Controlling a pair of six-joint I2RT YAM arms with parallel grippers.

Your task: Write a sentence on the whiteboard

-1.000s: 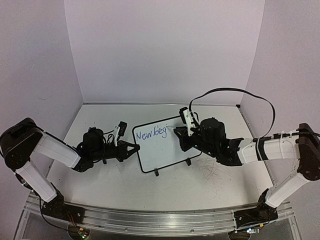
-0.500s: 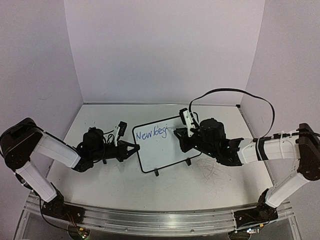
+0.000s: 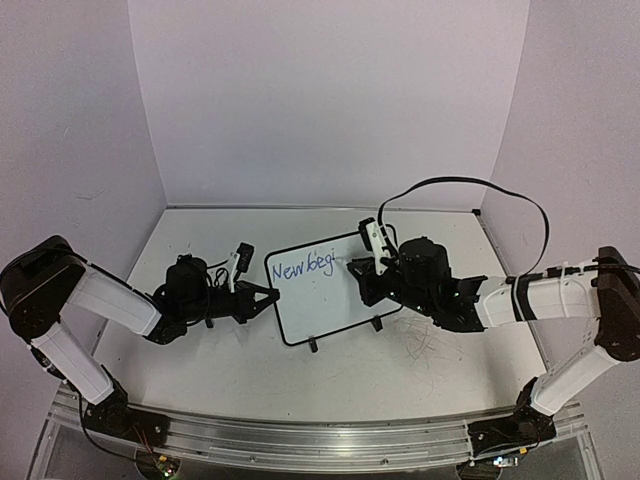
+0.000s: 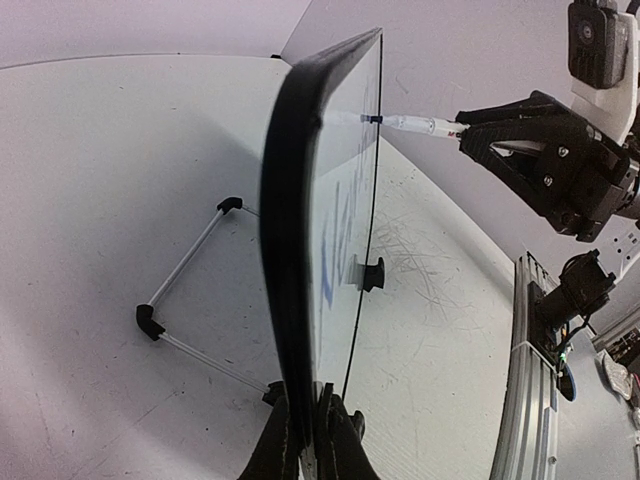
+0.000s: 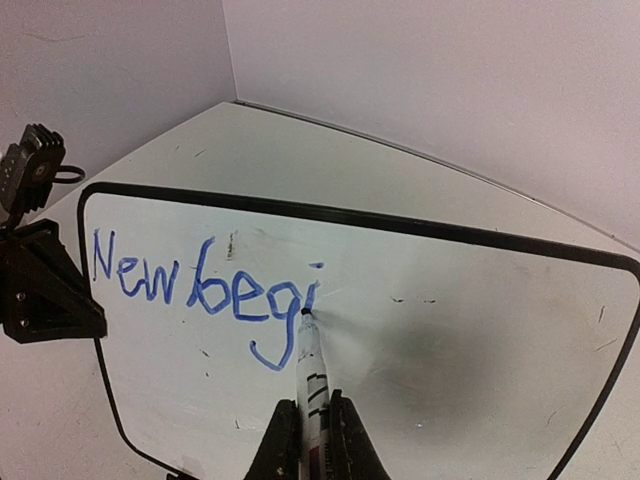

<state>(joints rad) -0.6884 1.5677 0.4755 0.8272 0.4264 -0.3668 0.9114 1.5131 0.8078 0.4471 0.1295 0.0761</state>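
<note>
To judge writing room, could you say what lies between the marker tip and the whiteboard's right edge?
In the right wrist view, that stretch of the whiteboard beyond the marker is bare, save tiny dark specks.

Seen from above, the right arm (image 3: 430, 272) covers part of the board's (image 3: 320, 300) right edge. In the left wrist view, the writing (image 4: 338, 240) is an unreadable, edge-on blue smear. The right wrist view's bottom edge cuts off the marker (image 5: 311, 380) and the board's lower edge.

The sentence (image 5: 205, 288), "New begi", was written in blue handwriting on the whiteboard (image 5: 470, 330), in one line across its left half, and was legible in the top and right wrist views.
</note>
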